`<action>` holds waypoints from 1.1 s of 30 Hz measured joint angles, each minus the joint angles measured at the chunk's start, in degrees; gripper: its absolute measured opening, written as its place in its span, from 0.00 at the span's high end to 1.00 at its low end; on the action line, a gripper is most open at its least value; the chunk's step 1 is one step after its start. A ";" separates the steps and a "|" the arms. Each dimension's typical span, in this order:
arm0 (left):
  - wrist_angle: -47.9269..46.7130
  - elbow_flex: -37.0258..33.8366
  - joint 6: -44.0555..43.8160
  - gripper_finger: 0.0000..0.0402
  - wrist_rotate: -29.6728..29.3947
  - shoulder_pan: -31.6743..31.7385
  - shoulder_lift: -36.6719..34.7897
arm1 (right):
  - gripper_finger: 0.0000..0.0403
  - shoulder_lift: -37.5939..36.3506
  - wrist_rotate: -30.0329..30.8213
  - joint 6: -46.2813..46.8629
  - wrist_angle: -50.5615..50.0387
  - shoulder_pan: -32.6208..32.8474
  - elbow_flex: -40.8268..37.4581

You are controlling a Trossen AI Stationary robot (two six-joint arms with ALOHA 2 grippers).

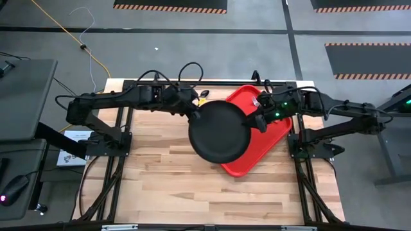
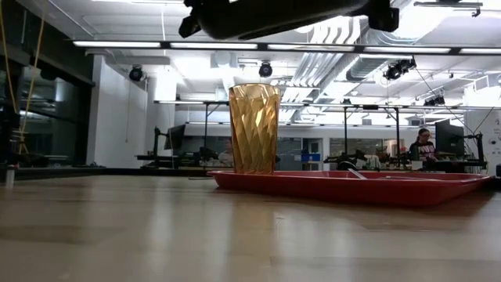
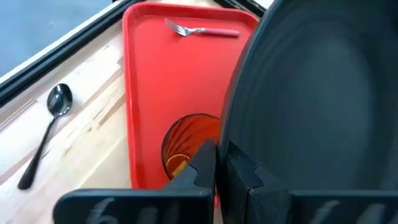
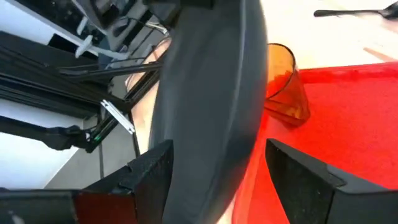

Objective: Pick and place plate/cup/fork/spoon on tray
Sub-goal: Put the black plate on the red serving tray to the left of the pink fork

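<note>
Plate (image 1: 218, 131) held aloft by left end effector (image 3: 217, 163), right end effector (image 4: 217, 180) still open around its edge, blocking top-down access to most of tray (image 1: 273, 131). Cup (image 3: 186, 146) stands on tray directly under left end effector. Fork (image 3: 202, 30) lies at tray's far end, beyond it. Spoon (image 3: 46, 134) on bare table (image 1: 167, 183) beside tray, open approach.

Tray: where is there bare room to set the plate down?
Free: the bare tray between cup and fork. Crowded: the cup's end, under the plate that the left claw holds.
</note>
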 joint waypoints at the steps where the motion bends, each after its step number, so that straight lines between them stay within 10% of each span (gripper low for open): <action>1: 0.27 0.00 -0.54 1.00 -0.11 0.04 -0.03 | 0.39 0.34 0.28 0.32 -0.25 0.11 -0.02; 10: 0.11 0.00 -1.48 1.00 -0.75 0.34 0.16 | 0.44 3.64 2.52 1.92 -0.40 0.60 -0.09; 18: 0.23 0.00 -0.49 0.97 -0.75 0.32 0.16 | 0.73 3.80 2.69 1.86 -1.38 0.60 -0.11; 23: 1.72 0.00 1.55 0.87 0.18 0.12 -0.32 | 0.96 3.50 4.92 1.90 -5.35 0.46 -0.21; 33: 13.14 0.00 6.56 0.58 0.70 1.75 -9.76 | 0.98 -3.15 2.52 -0.62 -13.17 -1.86 1.18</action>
